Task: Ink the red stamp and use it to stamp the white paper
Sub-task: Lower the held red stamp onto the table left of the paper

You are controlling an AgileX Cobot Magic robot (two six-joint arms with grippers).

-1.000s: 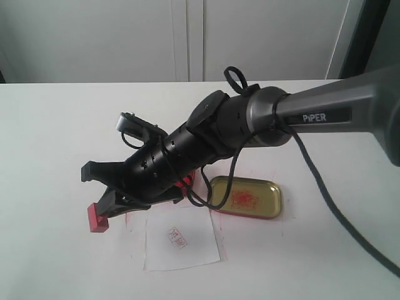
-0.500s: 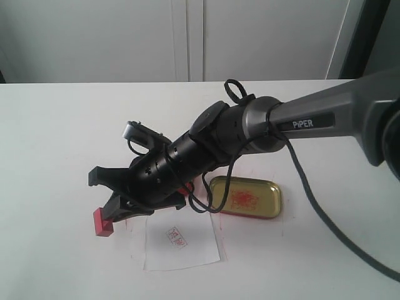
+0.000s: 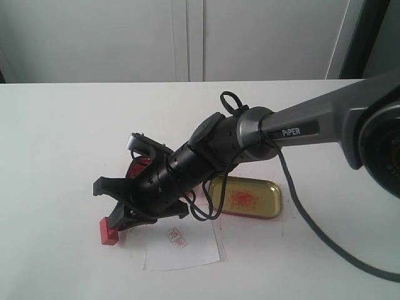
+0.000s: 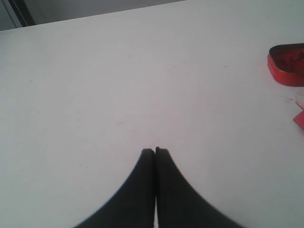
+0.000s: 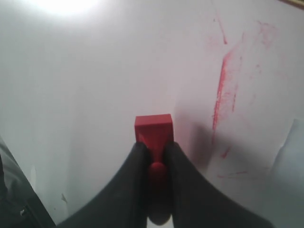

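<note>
The fingers (image 5: 130,175) of your right gripper (image 5: 154,147) stay pinched on the red stamp's (image 5: 153,127) knob. They have sunk lower, so the stamp sits near the tabletop (image 3: 62,156), just left of the white paper (image 3: 190,253). The paper already bears a red imprint (image 3: 177,237), so this looks like set-down. Your left gripper (image 4: 155,153) is closed on nothing.

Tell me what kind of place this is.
Probably a robot test bench in a lab or office. A robot arm reaches over a plain white table, pale cabinet doors stand behind, and the props are a red stamp, white paper and a gold tin lid.
</note>
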